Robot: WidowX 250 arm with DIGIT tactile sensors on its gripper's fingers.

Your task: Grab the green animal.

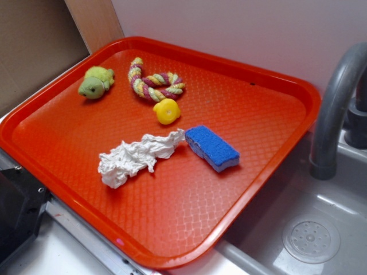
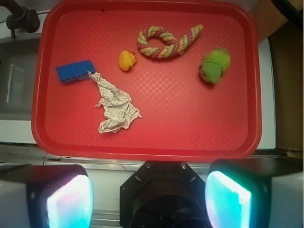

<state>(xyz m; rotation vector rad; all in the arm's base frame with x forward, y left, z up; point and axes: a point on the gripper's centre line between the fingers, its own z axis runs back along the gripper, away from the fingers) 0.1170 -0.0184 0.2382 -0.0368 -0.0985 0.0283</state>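
Hand (image 2: 149,194) hangs released above the near edge of the red tray (image 2: 152,142), holding nothing. The green animal (image 2: 214,66) lies in a far corner of the tray, beside the braided rope (image 2: 166,42).

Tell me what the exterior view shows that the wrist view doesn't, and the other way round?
Only the exterior view shows the round sink drain.

Only the wrist view shows the gripper, its two glowing fingers spread wide and holding nothing.

Both show the red tray carrying the green animal, the braided rope, the small yellow piece, the blue sponge and the crumpled white paper towel, the paper's tip touching the sponge.
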